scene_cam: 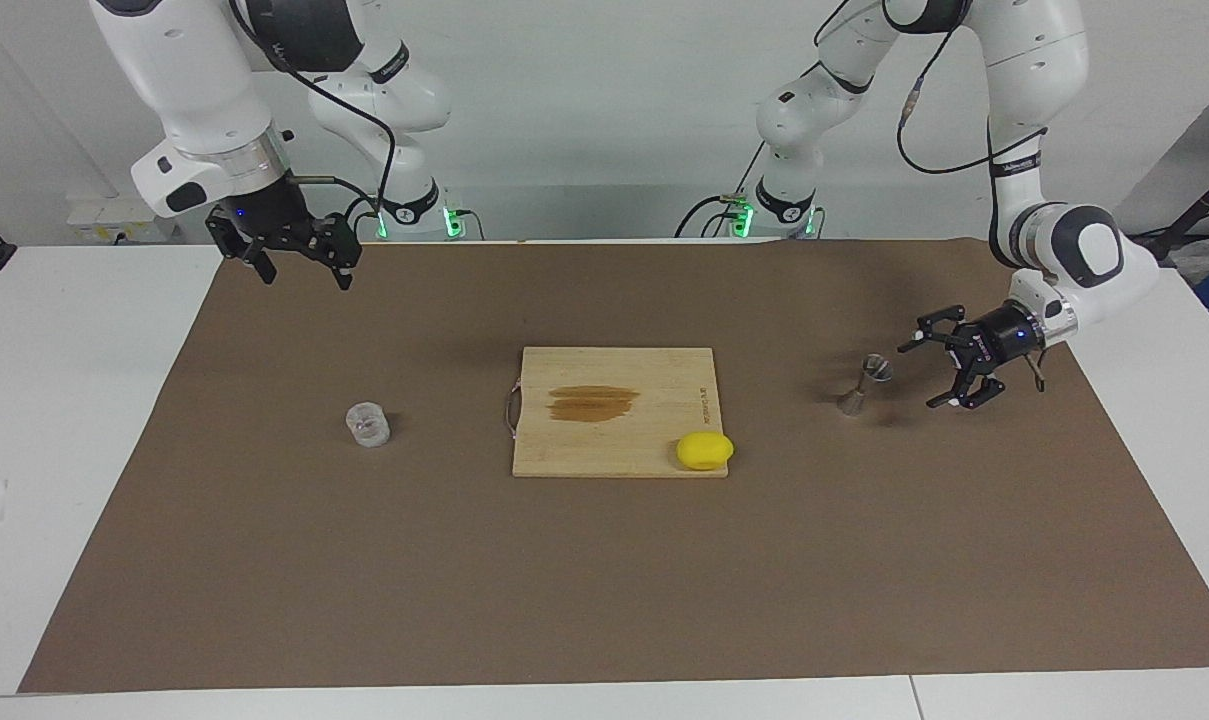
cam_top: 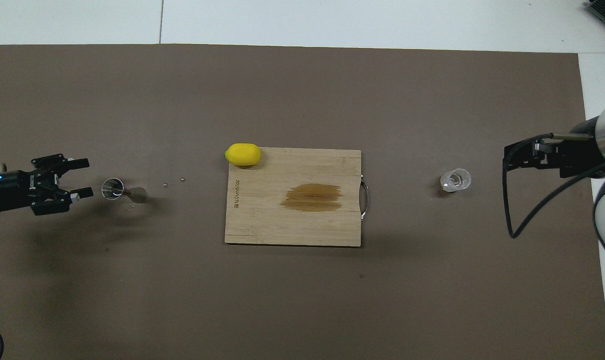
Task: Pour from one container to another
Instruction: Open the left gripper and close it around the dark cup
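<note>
The clear glass tumbler point(scene_cam: 367, 424) point(cam_top: 455, 180) stands on the brown mat toward the right arm's end of the table. The metal hourglass jigger point(scene_cam: 864, 386) point(cam_top: 114, 189) stands on the mat toward the left arm's end. My left gripper point(scene_cam: 927, 374) point(cam_top: 86, 177) hangs low and lies sideways, open, with its fingertips pointing at the jigger's top cup. A small gap separates them, and nothing is between the fingers. My right gripper point(scene_cam: 304, 278) point(cam_top: 513, 156) waits raised and open over the mat's edge by its own base, apart from the tumbler.
A wooden cutting board point(scene_cam: 584, 445) point(cam_top: 262, 225) with a brown stain and a metal handle lies mid-table. A yellow lemon point(scene_cam: 704, 450) point(cam_top: 242, 154) rests at its corner on the jigger's side. A few tiny specks point(cam_top: 165, 185) dot the mat point(scene_cam: 604, 580) beside the jigger.
</note>
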Available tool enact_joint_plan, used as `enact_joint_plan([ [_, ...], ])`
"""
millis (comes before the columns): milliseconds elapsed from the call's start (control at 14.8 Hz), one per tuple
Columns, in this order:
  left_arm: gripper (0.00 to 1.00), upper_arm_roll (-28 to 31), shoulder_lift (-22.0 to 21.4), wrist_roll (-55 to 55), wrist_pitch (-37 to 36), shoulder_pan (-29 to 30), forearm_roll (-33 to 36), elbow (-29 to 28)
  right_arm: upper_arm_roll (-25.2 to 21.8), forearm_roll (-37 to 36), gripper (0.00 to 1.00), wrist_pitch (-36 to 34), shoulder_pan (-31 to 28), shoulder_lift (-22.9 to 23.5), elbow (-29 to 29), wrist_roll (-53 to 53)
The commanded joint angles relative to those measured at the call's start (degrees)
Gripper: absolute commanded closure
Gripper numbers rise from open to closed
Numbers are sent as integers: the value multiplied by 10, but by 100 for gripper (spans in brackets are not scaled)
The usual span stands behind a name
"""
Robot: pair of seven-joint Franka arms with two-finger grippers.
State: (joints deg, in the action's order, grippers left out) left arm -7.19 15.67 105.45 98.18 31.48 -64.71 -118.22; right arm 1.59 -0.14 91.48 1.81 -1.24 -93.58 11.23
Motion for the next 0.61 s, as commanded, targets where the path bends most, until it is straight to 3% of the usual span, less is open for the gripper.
enact_joint_plan([
  [0,0,-3,-2,118,-39,18,-13,-25,3,-6,0,5,-6,-8,-9,3],
  [540,0,-3,14,331,-89,31,-60,-90,3,-6,0,5,-6,-8,-9,3],
])
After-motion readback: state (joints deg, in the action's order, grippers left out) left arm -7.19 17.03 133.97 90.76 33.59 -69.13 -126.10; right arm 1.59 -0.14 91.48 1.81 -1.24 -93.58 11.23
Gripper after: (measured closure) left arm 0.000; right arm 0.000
